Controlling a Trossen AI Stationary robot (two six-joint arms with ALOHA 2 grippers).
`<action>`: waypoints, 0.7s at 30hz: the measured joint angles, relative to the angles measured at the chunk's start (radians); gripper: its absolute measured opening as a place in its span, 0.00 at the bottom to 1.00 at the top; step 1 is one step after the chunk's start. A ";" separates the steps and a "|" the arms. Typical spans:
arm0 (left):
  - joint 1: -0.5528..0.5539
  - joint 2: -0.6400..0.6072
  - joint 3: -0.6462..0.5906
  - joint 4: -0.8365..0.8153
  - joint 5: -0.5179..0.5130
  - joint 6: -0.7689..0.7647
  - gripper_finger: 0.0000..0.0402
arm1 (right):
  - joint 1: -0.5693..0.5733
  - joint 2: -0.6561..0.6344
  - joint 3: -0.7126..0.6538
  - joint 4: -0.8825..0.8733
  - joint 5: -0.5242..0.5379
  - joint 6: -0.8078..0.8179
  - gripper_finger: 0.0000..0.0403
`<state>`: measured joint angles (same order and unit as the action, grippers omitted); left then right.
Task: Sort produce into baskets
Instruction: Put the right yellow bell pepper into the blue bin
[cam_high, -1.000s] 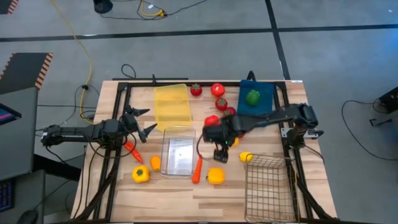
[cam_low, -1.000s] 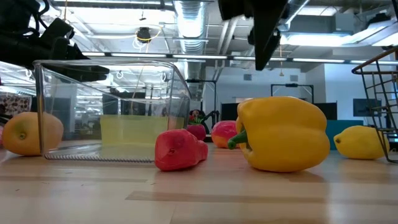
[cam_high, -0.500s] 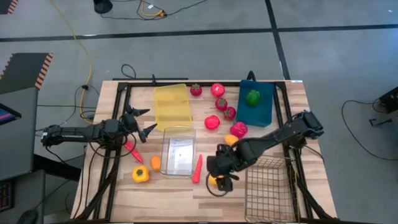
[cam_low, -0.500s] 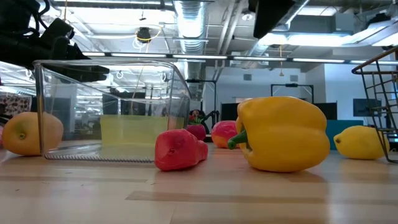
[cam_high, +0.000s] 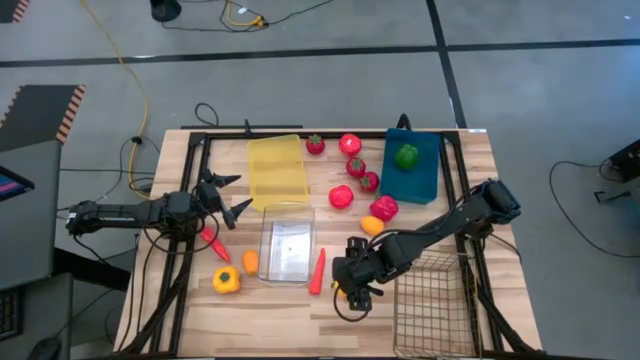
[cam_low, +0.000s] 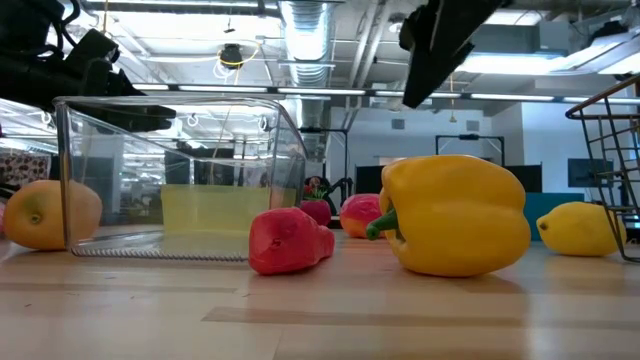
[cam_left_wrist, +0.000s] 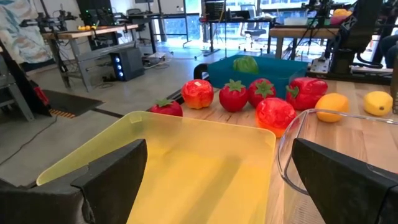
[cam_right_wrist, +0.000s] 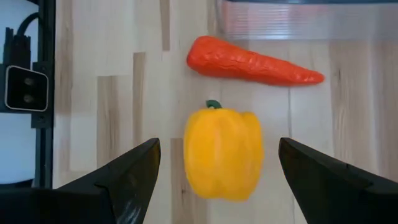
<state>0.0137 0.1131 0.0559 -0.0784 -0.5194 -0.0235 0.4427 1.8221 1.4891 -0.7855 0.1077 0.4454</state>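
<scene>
My right gripper (cam_high: 351, 291) hangs open over a yellow bell pepper (cam_right_wrist: 222, 152) that lies on its side on the table near the front edge. Its fingers stand on either side of the pepper, above it and clear of it (cam_low: 440, 50). An orange-red carrot (cam_right_wrist: 252, 61) lies just beyond the pepper, next to the clear bin (cam_high: 287, 243). My left gripper (cam_high: 228, 196) waits open at the table's left, facing the yellow bin (cam_left_wrist: 186, 162). The blue bin (cam_high: 410, 168) holds a green pepper (cam_high: 406, 156). The wire basket (cam_high: 432, 300) stands at the front right.
Tomatoes and strawberries (cam_high: 350, 168), a red pepper (cam_high: 384, 208) and an orange (cam_high: 371, 225) lie between the yellow and blue bins. A second yellow pepper (cam_high: 226, 281), an orange (cam_high: 250, 262) and a carrot (cam_high: 212, 242) lie at the front left. A lemon (cam_low: 580, 228) sits by the wire basket.
My right gripper has swung from the middle of the table toward the near edge and come down, tipping more steeply downward. It now hangs over the yellow pepper beside the wire basket and has stayed open. No produce has moved.
</scene>
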 joint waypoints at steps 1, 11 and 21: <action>0.000 0.000 0.000 0.000 0.000 0.000 0.97 | 0.000 0.000 -0.011 0.013 0.000 0.000 0.88; 0.000 0.000 0.000 0.000 0.000 0.000 0.97 | 0.002 0.000 -0.085 0.086 0.029 -0.006 0.88; 0.000 0.000 0.000 0.000 0.000 0.000 0.97 | 0.006 0.047 -0.088 0.107 0.015 -0.009 0.88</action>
<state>0.0136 0.1132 0.0559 -0.0780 -0.5193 -0.0238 0.4485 1.8694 1.4014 -0.6782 0.1228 0.4368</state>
